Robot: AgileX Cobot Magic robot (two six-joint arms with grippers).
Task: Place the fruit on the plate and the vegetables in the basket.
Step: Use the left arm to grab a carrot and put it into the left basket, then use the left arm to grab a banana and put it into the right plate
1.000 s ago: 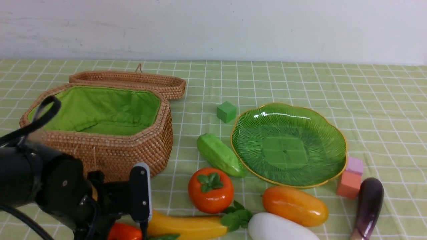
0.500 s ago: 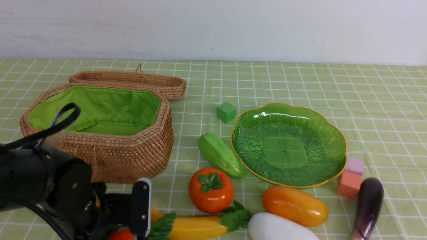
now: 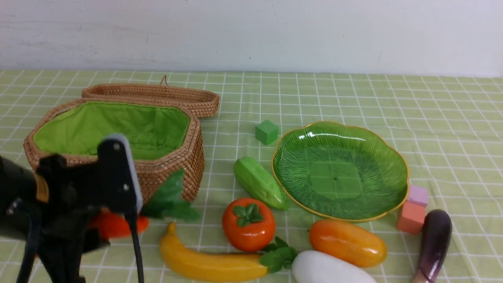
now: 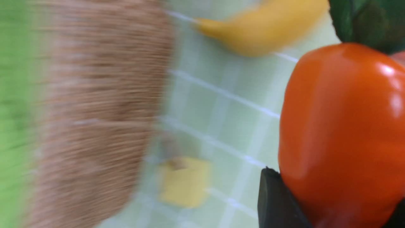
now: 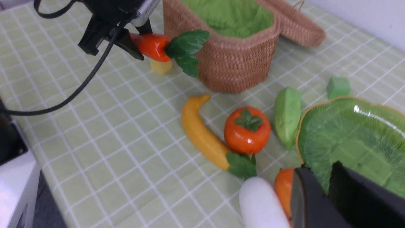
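Observation:
My left gripper [image 3: 104, 220] is shut on the long red pepper [image 3: 118, 227] and holds it in the air just in front of the wicker basket [image 3: 173, 173]. The pepper's leaves point toward the basket wall. In the left wrist view the pepper [image 4: 341, 126] fills the space between the fingers [image 4: 275, 199]. The banana [image 3: 208, 262], persimmon [image 3: 248, 224], mango [image 3: 347, 243], radish [image 3: 330, 270], gourd [image 3: 259, 182] and eggplant [image 3: 434, 243] lie on the cloth. The green plate [image 3: 340, 133] holds nothing. My right gripper [image 5: 329, 180] hovers short of the mango [image 5: 282, 190] and the plate, slightly open with nothing between its fingers.
A green cube [image 3: 267, 131] stands left of the plate, near its back; a pink cube [image 3: 417, 195] and an orange cube [image 3: 410, 217] sit at its right. A yellow cube [image 5: 161, 66] lies under the held pepper. The basket's lid [image 3: 153, 94] lies open behind it.
The left gripper closed on the pepper and lifted it from the table's front edge up toward the basket, which uncovered the banana. The other things stayed where they were.

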